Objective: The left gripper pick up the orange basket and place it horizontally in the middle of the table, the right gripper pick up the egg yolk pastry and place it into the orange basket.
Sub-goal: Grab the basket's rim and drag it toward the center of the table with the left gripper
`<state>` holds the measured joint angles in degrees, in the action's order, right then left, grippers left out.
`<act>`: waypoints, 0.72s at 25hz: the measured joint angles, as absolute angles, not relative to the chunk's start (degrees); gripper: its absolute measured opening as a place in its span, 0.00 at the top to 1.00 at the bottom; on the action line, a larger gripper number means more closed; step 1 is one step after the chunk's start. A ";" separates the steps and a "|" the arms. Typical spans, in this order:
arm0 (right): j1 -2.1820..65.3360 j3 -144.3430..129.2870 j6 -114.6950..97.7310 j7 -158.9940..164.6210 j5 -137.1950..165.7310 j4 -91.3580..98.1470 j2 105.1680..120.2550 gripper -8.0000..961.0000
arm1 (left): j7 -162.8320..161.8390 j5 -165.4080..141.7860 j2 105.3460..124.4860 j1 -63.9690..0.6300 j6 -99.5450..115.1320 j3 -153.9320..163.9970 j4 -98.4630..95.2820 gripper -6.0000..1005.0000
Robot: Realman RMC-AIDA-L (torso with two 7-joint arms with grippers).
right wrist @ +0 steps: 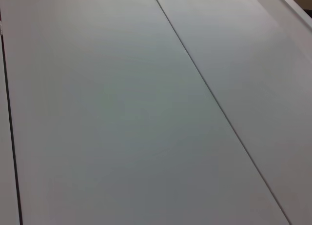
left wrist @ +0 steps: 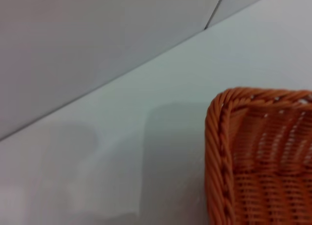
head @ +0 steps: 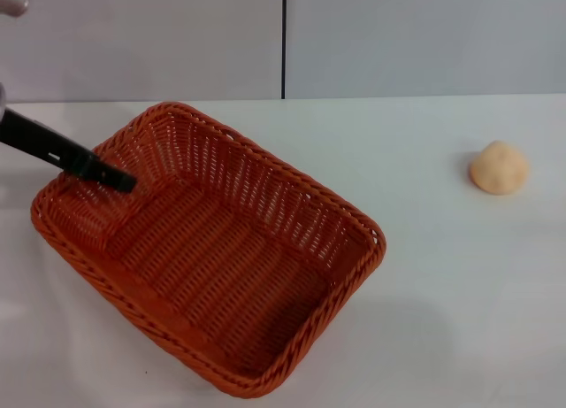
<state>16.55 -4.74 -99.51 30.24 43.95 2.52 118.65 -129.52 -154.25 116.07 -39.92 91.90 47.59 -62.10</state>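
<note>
the left gripper (head: 119,180) reaches in from the table's left edge, its slim black tip lying over the basket's (head: 212,249) far-left end wall, just inside the braided rim. whether the jaws are spread, closed or pinching the wicker cannot be told from the head view, and the left wrist view shows only one rim corner of the basket (left wrist: 258,156) with bare table (left wrist: 146,152) beside it.

the basket sits upright on the table (head: 460,319), left of centre, mouth up. its long axis runs diagonally, from the far left corner toward the near right, so it is skewed against the table's front edge.

the pastry (head: 500,167) lies on the table well apart from the basket, to the right and farther back, near the right edge. open white tabletop lies between the two and in front of the pastry.

the right gripper does not show; its wrist view shows only pale panels with dark seams.
</note>
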 joint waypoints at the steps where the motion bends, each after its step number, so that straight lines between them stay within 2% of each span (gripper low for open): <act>1: 16.55 -4.74 -99.51 30.23 43.95 2.52 118.65 0.31 | -129.52 -154.25 116.07 -39.92 91.90 47.59 -62.10 0.20; 5: 16.60 -4.74 -98.61 30.24 43.94 2.51 118.65 0.32 | -130.35 -158.19 117.25 -40.74 91.55 47.78 -62.13 0.20; 18: 16.48 -4.54 -97.72 30.23 43.95 2.46 118.75 0.32 | -131.96 -161.88 117.52 -41.94 90.45 47.82 -62.53 0.45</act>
<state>16.48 -4.54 -97.72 30.24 43.95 2.46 118.75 -131.96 -161.88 117.52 -41.94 90.45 47.82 -62.53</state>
